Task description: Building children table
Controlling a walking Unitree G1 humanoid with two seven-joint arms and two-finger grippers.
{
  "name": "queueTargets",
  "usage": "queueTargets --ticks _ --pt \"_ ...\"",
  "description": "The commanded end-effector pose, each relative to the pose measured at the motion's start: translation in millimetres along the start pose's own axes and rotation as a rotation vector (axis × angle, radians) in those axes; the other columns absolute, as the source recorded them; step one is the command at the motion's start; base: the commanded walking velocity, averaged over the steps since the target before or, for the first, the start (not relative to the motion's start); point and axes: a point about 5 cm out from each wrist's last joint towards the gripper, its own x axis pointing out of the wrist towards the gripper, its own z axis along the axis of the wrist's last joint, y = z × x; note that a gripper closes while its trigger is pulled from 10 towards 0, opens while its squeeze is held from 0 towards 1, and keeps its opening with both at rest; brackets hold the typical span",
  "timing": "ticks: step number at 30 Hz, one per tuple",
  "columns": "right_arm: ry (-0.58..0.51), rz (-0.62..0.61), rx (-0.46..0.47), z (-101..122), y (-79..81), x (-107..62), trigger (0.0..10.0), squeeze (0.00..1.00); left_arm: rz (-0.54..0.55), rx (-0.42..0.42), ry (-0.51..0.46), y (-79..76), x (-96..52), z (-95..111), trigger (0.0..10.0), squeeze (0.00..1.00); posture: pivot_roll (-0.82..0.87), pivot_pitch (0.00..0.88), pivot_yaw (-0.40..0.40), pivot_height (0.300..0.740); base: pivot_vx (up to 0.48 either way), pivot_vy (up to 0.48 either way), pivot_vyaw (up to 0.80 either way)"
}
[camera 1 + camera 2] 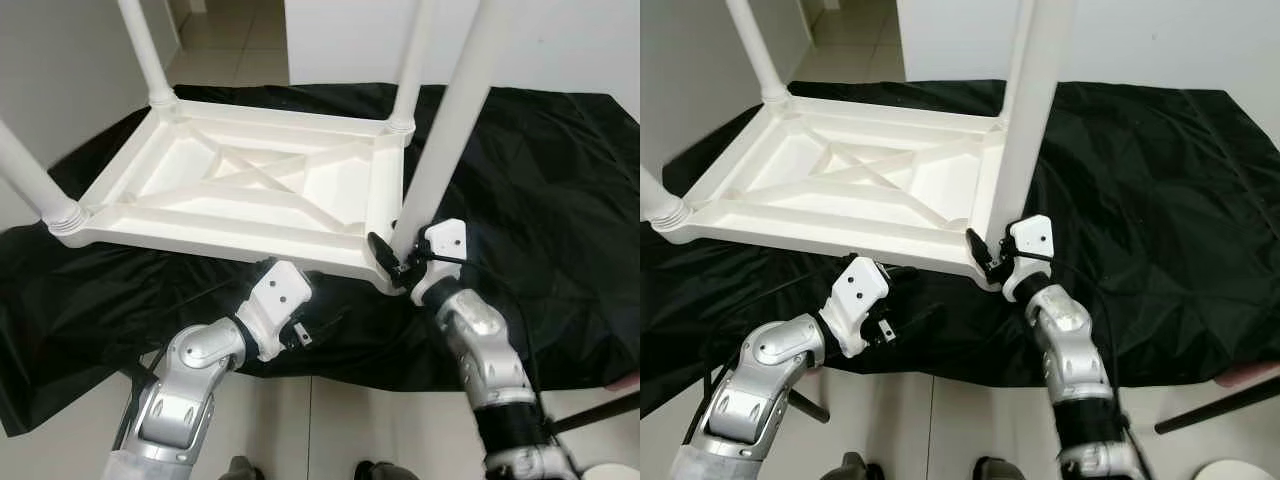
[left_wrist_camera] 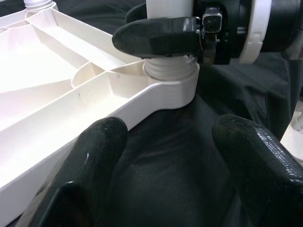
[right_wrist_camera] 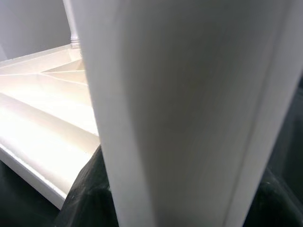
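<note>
While the white plastic children's table top (image 1: pixel 250 190) lies upside down on the black crinkled sheet (image 1: pixel 540 180) spread over a work table on the pale tiled floor (image 1: pixel 330 420), its ribbed underside facing up, four white round plastic legs stand from its corners: one at 11 o'clock, one at 1 o'clock, one at 9 o'clock, and the near-right leg (image 1: pixel 450 130) at about 4 o'clock of the top. The right gripper (image 1: pixel 395 262) is clamped narrowly around the foot of that near-right leg, just above the threaded collar (image 2: pixel 170 71) where the leg enters its corner socket; one black finger (image 2: pixel 156 35) wraps across the front of the post. The leg's long axis runs nearly upright, leaning slightly away toward 1 o'clock, so any seating move is, I judge, a twist about that axis, and the right arm is plainly the nearer one, already on it. The left gripper (image 1: pixel 300 330) hovers low over the sheet at 6 o'clock of the table top, just under its near edge, its two fingers (image 2: pixel 90 161) spread wide and holding nothing (they point toward the same corner socket, which lies at about 2 o'clock from it). A little thread appears exposed at the collar, so the leg probably isn't fully home.
</note>
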Motion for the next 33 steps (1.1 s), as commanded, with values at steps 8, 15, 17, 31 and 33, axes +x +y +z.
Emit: queueTargets --ticks 8,15,17,31,33 --pt "0.055 -0.386 -0.017 -2 7.7 -5.8 10.0 0.0 0.16 -0.033 0.012 3.2 -5.3 -4 10.0 0.0 -0.06 0.1 0.038 0.74 0.0 0.0 0.0" --pt "0.041 -0.431 0.028 4 6.2 -10.5 10.0 0.0 0.19 -0.043 0.016 5.4 -9.2 -5 10.0 0.0 -0.05 0.1 0.031 0.74 0.0 0.0 0.0" --pt "0.043 -0.432 0.029 5 6.2 -11.4 10.0 0.0 0.19 -0.041 0.017 5.4 -9.5 -5 10.0 0.0 -0.05 0.1 0.031 0.74 0.0 0.0 0.0" --pt "0.024 -0.156 0.04 7 4.9 -6.8 10.0 0.35 0.218 -0.039 0.021 7.6 -12.5 -4 10.0 0.0 -0.04 0.102 0.023 0.74 0.0 0.0 0.0" --pt "0.034 -0.068 0.029 5 5.2 -5.1 10.0 0.0 0.22 -0.039 0.021 8.6 -12.1 -4 10.0 0.0 -0.04 0.098 0.022 0.74 0.0 0.0 0.0"
